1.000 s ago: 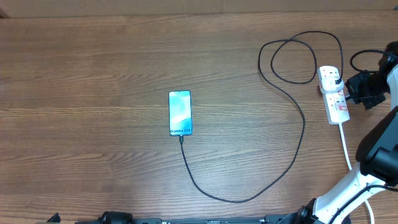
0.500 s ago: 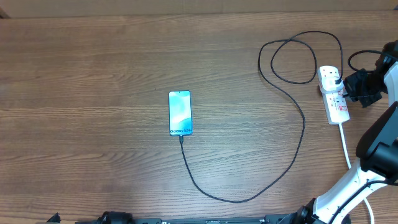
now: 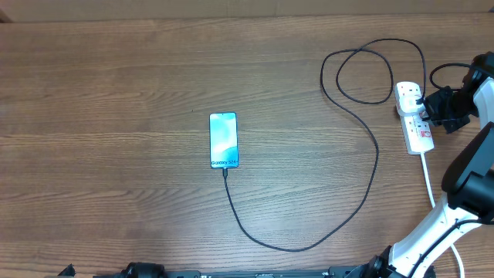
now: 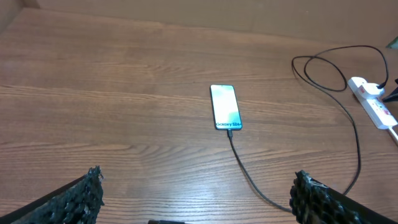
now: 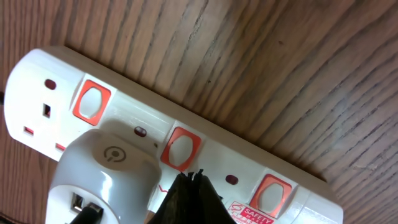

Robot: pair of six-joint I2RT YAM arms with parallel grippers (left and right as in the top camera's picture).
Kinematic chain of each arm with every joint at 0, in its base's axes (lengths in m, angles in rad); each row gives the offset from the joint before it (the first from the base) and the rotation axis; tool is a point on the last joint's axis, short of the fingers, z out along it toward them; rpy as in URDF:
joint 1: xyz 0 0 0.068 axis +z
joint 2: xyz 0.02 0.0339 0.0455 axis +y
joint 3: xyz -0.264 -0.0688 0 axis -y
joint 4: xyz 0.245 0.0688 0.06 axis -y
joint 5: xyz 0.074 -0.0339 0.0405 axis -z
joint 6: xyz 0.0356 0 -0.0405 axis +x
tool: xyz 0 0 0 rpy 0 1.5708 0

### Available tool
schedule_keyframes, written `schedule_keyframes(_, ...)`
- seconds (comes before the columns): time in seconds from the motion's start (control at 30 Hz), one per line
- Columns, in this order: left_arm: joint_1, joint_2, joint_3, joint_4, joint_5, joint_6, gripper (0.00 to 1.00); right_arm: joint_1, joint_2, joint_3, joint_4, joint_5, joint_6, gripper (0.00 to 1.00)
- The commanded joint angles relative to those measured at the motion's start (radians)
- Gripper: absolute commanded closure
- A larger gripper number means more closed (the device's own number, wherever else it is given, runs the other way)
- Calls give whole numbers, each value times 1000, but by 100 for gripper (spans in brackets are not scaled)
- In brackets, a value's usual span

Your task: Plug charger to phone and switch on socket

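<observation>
right gripper [image 5: 193, 186] is closed tight, fingers pressed together into one dark point and holding nothing. the point sits on the socket [image 5: 261, 168], at the lower edge of its middle red switch [image 5: 180, 149]; whether it presses the switch i cannot tell. just beside it a white adapter [image 5: 106, 171] is plugged in. left gripper [image 4: 198, 182] hangs spread wide and empty above the near table [image 3: 116, 93] edge. the socket lies close to the right edge. the charger [image 3: 377, 154] loops beside it, then sweeps to the phone [image 3: 224, 140], meeting its bottom edge. the phone lies flat mid-table, screen up, open wood on every side.
</observation>
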Motion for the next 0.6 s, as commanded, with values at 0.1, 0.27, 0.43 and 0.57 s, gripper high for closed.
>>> schedule_keyframes(0.1,8,-10,2,-1,-10,-10,1,1,8,31,14,-6,4,96)
schedule_keyframes(0.27,8,-10,2,-1,-10,-10,0,1,9,31,21,-6,5,96)
schedule_keyframes(0.43,8,-10,2,-2,-10,-10,1,1,11,31,28,-6,8,96)
schedule_keyframes(0.57,8,-10,2,-1,-10,-10,0,1,11,31,40,-5,23,96)
